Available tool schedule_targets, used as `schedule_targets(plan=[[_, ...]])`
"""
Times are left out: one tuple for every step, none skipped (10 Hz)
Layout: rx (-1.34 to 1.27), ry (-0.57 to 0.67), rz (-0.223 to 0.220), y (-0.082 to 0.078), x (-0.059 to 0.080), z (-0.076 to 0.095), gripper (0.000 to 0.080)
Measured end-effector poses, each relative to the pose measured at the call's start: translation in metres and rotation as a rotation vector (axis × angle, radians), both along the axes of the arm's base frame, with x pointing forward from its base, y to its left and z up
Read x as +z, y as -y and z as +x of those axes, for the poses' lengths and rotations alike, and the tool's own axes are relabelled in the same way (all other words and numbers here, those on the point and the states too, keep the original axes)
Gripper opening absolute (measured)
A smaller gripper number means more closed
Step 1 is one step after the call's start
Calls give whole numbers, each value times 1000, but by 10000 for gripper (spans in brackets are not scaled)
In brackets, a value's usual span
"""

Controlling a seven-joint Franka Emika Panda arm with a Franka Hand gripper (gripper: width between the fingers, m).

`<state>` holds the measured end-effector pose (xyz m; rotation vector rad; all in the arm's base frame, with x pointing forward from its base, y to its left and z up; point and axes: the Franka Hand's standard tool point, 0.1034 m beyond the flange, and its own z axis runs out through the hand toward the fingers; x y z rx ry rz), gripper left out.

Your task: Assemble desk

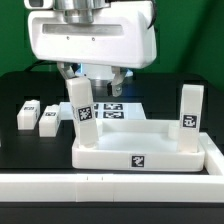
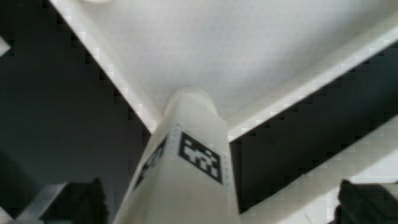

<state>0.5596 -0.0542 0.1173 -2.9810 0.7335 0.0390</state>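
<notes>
I've got the jaws spread wide, holding nothing, over the upright leg (image 2: 187, 150) at the desk top's (image 1: 105, 153) corner. A second leg (image 1: 190, 108) stands at another corner. A third leg (image 1: 28, 114) and a fourth leg (image 1: 50, 119) lie on the bench (image 1: 20, 152).

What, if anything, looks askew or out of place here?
The left leg, standing in the desk top's corner on the exterior view's left, seems to lean slightly, while the right leg stands straight. Nothing looks damaged or spilled.

Bright, even lighting; wrist view blurry
</notes>
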Motion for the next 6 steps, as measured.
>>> schedule_targets(plan=[[77, 4, 1, 4, -1, -2, 649], [140, 8, 2, 6, -2, -3, 649], [241, 15, 2, 7, -2, -3, 649], [295, 18, 2, 7, -3, -3, 649], [399, 25, -2, 7, -2, -2, 649], [496, 34, -3, 6, -1, -1, 649]])
